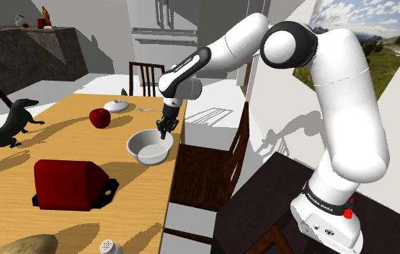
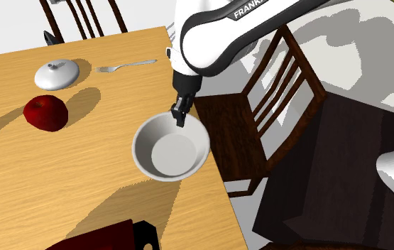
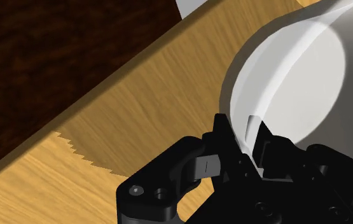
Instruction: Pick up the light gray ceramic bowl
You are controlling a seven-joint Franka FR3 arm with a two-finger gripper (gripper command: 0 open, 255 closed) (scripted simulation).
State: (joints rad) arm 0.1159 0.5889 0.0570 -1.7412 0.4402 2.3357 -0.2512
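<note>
Bowl (image 2: 170,148) sits just below the gripper (image 2: 179,117); the fingers straddle its rim, one inside, one outside, seemingly pinching it.

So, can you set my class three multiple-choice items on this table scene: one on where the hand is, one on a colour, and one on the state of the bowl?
1. Where is the hand?
A. over the apple
B. at the rim of the bowl
C. well away from the table

2. What colour is the apple?
A. green
B. yellow
C. red

3. How does the bowl stand?
A. upright and empty
B. upside down
C. upright with the apple inside

Answers:
1 B: the hand comes down onto the bowl's rim, near the table's edge.
2 C: the apple is deep red against the wood.
3 A: the bowl's bare inside faces up, and the apple lies apart from it.
</note>
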